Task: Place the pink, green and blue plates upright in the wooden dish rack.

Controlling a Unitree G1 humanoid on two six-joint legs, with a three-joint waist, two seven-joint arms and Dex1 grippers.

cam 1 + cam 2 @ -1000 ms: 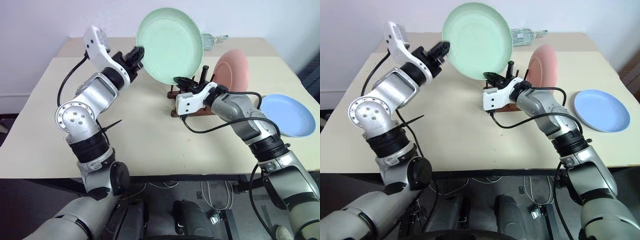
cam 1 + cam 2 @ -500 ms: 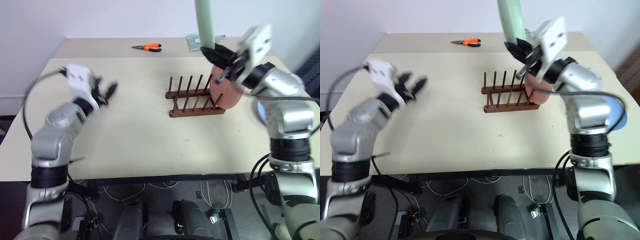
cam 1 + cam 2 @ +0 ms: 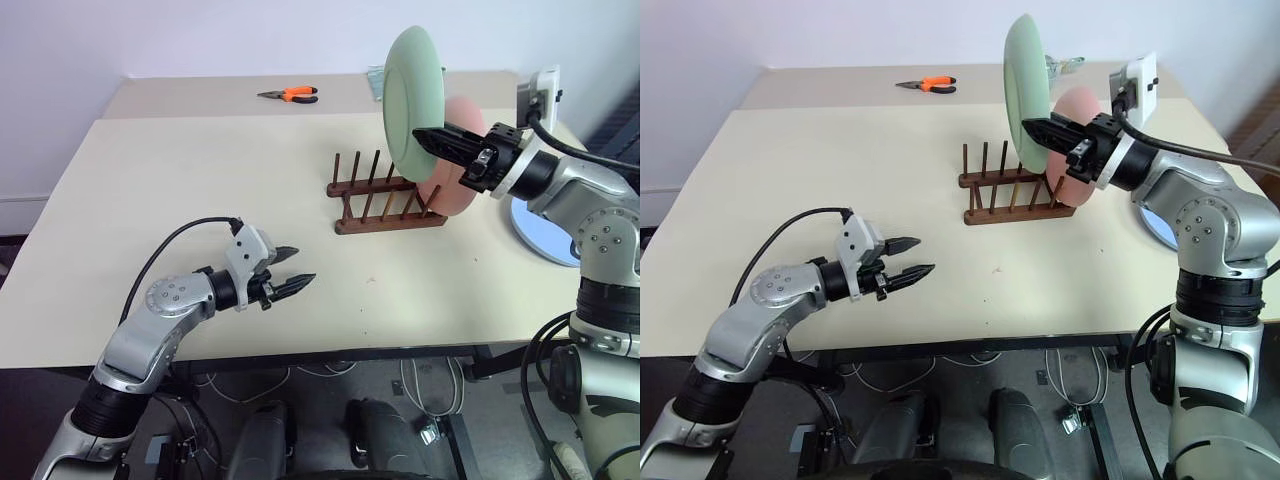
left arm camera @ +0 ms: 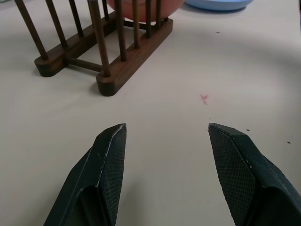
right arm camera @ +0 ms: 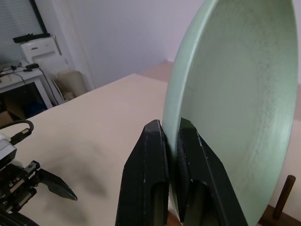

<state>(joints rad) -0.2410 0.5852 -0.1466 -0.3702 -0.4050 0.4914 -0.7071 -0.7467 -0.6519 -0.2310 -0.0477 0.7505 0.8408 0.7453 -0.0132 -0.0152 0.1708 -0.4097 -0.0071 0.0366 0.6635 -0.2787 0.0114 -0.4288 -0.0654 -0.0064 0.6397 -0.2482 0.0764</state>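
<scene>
The right pincer (image 3: pixel 432 137) grips the rim of the green plate (image 3: pixel 411 95), holding it on edge above the wooden dish rack (image 3: pixel 385 203). The pink plate (image 3: pixel 455 160) stands upright in the rack's far-right slot; the blue plate (image 3: pixel 540 226) lies flat on the tabletop (image 3: pixel 200 180) beyond it. The left pincer (image 3: pixel 292 270), jaws apart and empty, hovers low over the tabletop, well short of the rack.

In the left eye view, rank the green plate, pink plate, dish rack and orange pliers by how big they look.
1. green plate, held up on edge by the right gripper.
2. wooden dish rack; close to the green plate, so this order is unsure.
3. pink plate, partly hidden behind plate and gripper.
4. orange pliers, farthest away.
</scene>
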